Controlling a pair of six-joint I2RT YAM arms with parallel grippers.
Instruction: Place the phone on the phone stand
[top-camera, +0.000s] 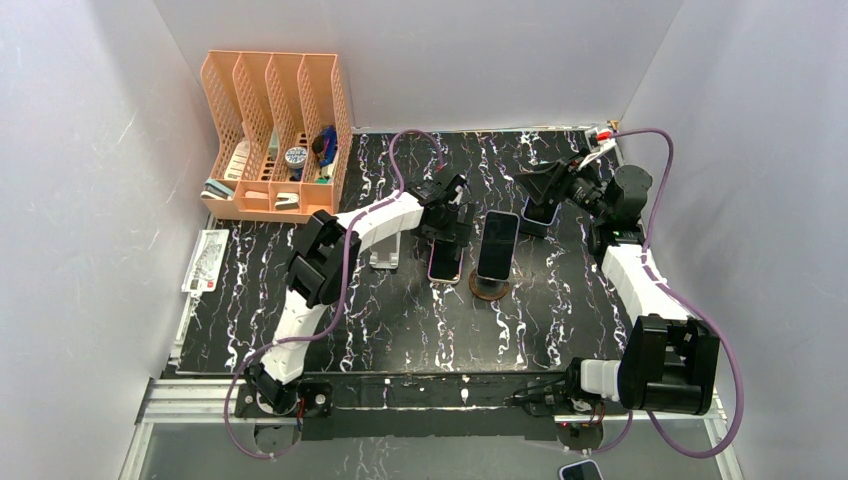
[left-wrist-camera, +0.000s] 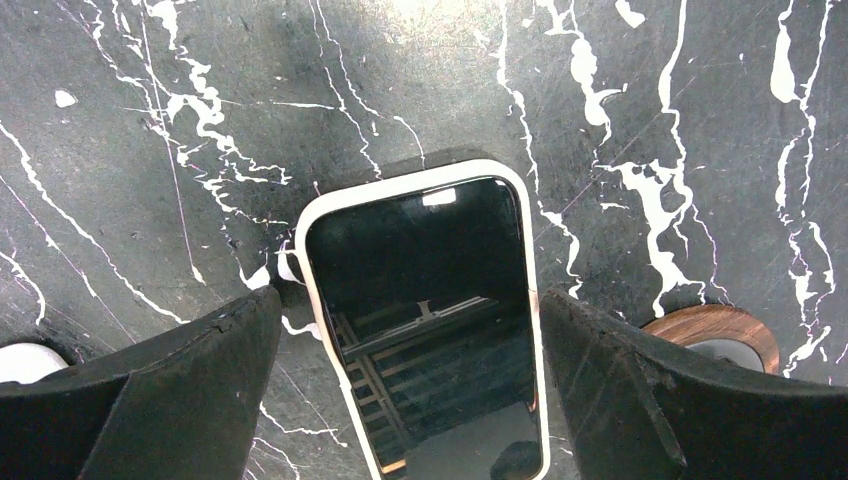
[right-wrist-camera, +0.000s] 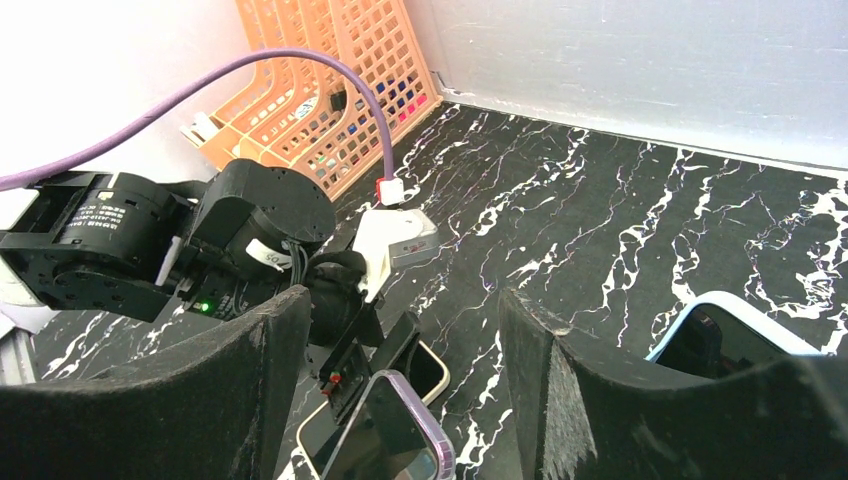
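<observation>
Two arms reach over the black marble table (top-camera: 400, 320), and you are at the grasp step: nothing is lifted yet. Behind the left arm stands the orange organizer (top-camera: 275, 135), which plays no part here. Your left gripper (top-camera: 446, 226) hangs over the middle of the table with its fingers (left-wrist-camera: 160, 385) spread wide. They straddle the white-cased phone (left-wrist-camera: 430, 330), which lies flat and screen up between them, untouched on either side. Your right gripper (top-camera: 537, 193) is also spread, with nothing between its pads. It idles near the back right, close to a third phone (right-wrist-camera: 730, 330) in a pale blue case. A second phone (top-camera: 497, 245) already leans on the wooden stand (top-camera: 489, 291), so the likely target is the bare silver stand (top-camera: 385, 252) just left of your phone. Next, I judge, you should lower a touch, centre the pads on the long edges, and close firmly before lifting. The case looks smooth, so a shallow pinch could slip. As for writing, the card (top-camera: 203, 262) at the table's left edge shows print too small to read, and no brand shows on any phone.
</observation>
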